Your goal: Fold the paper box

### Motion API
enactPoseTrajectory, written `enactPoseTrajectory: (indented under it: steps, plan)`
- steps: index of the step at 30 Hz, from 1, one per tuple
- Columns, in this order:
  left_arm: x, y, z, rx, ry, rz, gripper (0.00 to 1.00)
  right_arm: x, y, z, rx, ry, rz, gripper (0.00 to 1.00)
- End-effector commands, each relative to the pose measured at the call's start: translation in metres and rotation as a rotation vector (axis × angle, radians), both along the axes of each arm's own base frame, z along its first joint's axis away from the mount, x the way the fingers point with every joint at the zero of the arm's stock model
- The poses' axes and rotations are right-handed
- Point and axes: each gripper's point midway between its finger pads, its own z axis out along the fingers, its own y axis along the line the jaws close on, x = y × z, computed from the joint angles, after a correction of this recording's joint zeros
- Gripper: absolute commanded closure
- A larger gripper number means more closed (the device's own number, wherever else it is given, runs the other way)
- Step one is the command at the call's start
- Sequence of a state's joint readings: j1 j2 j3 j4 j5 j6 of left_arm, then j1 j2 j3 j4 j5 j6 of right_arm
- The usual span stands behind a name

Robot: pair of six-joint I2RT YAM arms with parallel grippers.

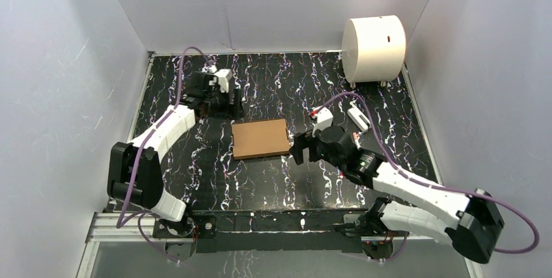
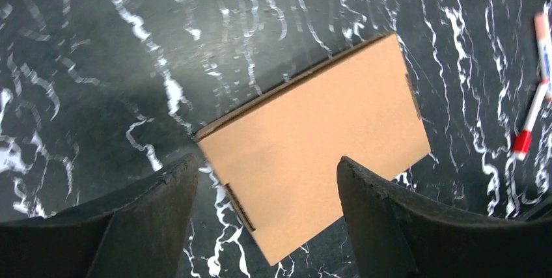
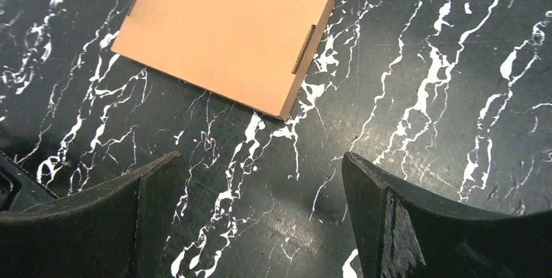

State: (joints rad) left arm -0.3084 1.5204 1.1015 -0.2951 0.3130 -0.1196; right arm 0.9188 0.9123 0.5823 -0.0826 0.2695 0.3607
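Note:
The paper box [image 1: 260, 139] is a brown cardboard rectangle lying closed and flat on the black marbled table. It also shows in the left wrist view [image 2: 319, 151] and in the right wrist view [image 3: 221, 30], with a tab slot on its side. My left gripper [image 1: 233, 105] is open and empty, hovering just beyond the box's far left corner; its midpoint [image 2: 267, 180] sits over the box. My right gripper [image 1: 299, 149] is open and empty just right of the box, over bare table in its own view [image 3: 260, 174].
A large white cylinder [image 1: 373, 41] stands at the back right. Two small white objects with red ends [image 1: 322, 118] [image 1: 358, 117] lie right of the box; they show as markers in the left wrist view [image 2: 530, 122]. White walls enclose the table.

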Motion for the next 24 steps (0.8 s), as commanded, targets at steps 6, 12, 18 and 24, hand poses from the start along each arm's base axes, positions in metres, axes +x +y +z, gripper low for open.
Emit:
enactPoseTrajectory:
  steps: [6,12,18,24]
  plan:
    - [-0.024,0.021,-0.018,-0.139,0.121,0.194,0.26,0.045,0.002,0.006,-0.058,0.031,-0.13,0.02]
    - [-0.028,0.068,0.009,-0.071,-0.041,0.374,0.15,0.081,-0.074,0.015,-0.093,0.029,-0.351,0.02]
    - [-0.042,0.107,0.069,-0.018,-0.267,0.528,0.08,0.087,-0.153,0.055,-0.141,-0.047,-0.58,0.02]
    - [-0.066,0.158,0.144,0.014,-0.543,0.807,0.08,0.065,-0.196,0.114,-0.165,-0.235,-0.697,0.02]
